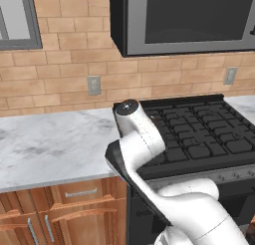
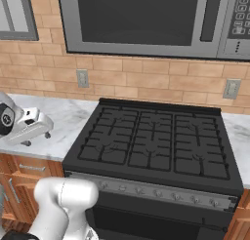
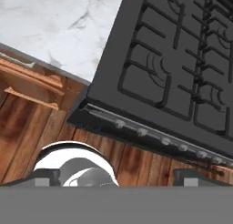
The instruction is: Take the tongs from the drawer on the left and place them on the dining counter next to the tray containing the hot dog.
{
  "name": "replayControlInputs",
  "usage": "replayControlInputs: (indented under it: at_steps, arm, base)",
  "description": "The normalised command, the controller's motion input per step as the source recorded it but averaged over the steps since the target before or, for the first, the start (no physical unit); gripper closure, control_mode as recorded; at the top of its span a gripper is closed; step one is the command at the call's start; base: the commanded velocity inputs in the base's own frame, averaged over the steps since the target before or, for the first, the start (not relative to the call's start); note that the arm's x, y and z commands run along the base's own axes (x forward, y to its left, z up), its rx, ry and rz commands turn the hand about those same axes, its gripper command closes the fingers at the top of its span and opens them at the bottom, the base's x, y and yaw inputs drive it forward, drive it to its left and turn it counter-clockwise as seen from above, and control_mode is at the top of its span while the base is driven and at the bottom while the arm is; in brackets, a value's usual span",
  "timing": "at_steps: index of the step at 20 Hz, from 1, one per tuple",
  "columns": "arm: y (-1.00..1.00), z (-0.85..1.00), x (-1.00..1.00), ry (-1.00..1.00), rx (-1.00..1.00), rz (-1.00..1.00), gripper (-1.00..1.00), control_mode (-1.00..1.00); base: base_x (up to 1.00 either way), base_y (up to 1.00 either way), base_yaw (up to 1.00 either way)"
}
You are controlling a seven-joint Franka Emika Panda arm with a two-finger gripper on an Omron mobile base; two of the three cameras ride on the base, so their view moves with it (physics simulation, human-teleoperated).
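My gripper (image 3: pixel 117 178) stands wide and holds nothing. The drawer (image 1: pixel 102 189) is shut, at about 8 o'clock in the left base view, under the marble counter (image 1: pixel 55 144) beside the stove (image 1: pixel 199 134). The tongs, I judge, lie inside it. I should lower the hand toward 8 o'clock, put the fingers squarely around the bar handle (image 1: pixel 81 192), then pull straight.

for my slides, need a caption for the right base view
Black gas stove under a microwave, marble counter left, open gripper hovering at left.

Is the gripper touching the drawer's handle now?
Apart. In the hand view the gripper hangs open above the floor, and the drawer sits shut beside the stove.
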Motion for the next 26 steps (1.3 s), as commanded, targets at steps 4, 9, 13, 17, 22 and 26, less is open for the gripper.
replayControlInputs:
  at_steps: [4, 9, 13, 17, 22, 26]
  arm:
    - [0.9, -0.62, -0.41, 0.0, -0.05, 0.05, -1.0, -1.0]
    - [0.71, -0.55, -0.28, 0.0, -0.02, 0.09, -1.0, -1.0]
    - [0.14, -0.29, -0.13, -0.08, -0.18, 0.21, -1.0, -1.0]
    - [0.55, -0.37, -0.32, -0.09, -0.22, 0.26, -1.0, -1.0]
    - [0.86, -0.55, -0.23, -0.09, -0.26, 0.25, -1.0, -1.0]
    - [0.85, -0.59, -0.06, -0.06, -0.27, 0.23, -1.0, -1.0]
  base:
    - [0.0, 0.0, 0.0]
    - [0.0, 0.0, 0.0]
    - [0.0, 0.0, 0.0]
    - [0.0, 0.0, 0.0]
    - [0.0, 0.0, 0.0]
    - [0.0, 0.0, 0.0]
